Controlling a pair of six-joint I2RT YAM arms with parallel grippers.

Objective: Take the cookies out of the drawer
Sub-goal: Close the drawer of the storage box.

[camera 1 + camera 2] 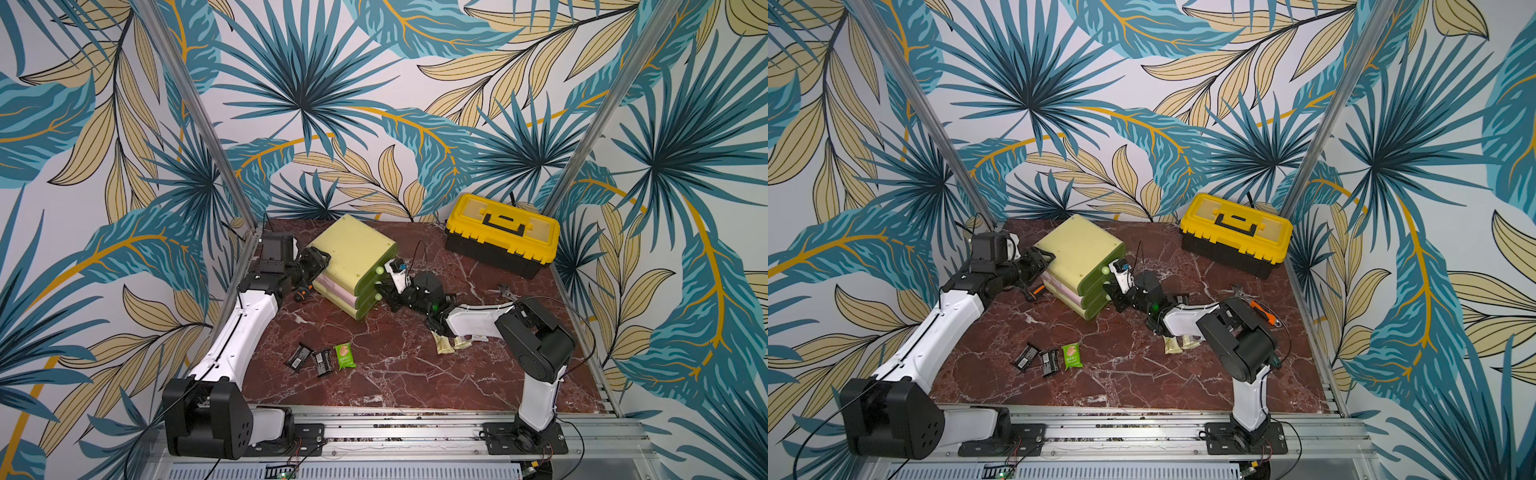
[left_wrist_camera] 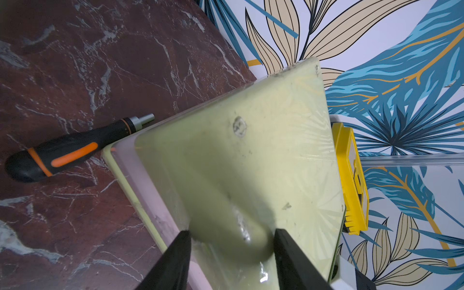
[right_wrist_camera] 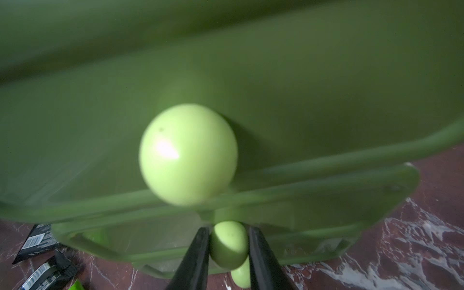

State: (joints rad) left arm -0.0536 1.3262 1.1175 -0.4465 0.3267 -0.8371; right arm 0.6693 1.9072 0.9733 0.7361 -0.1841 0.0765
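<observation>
There's the right pincer (image 3: 228, 229), clenched tight on the middle knob (image 3: 228, 244) of the drawer unit (image 1: 353, 249)! The left pincer (image 2: 231, 233) clasps the unit's rear corner. Cookies lie on the bench (image 1: 395, 386): two black packets (image 1: 298, 356) and a green packet (image 1: 345, 356) in front of the unit, and cream packets (image 1: 444, 345) off its knob side, partly under the right arm.
</observation>
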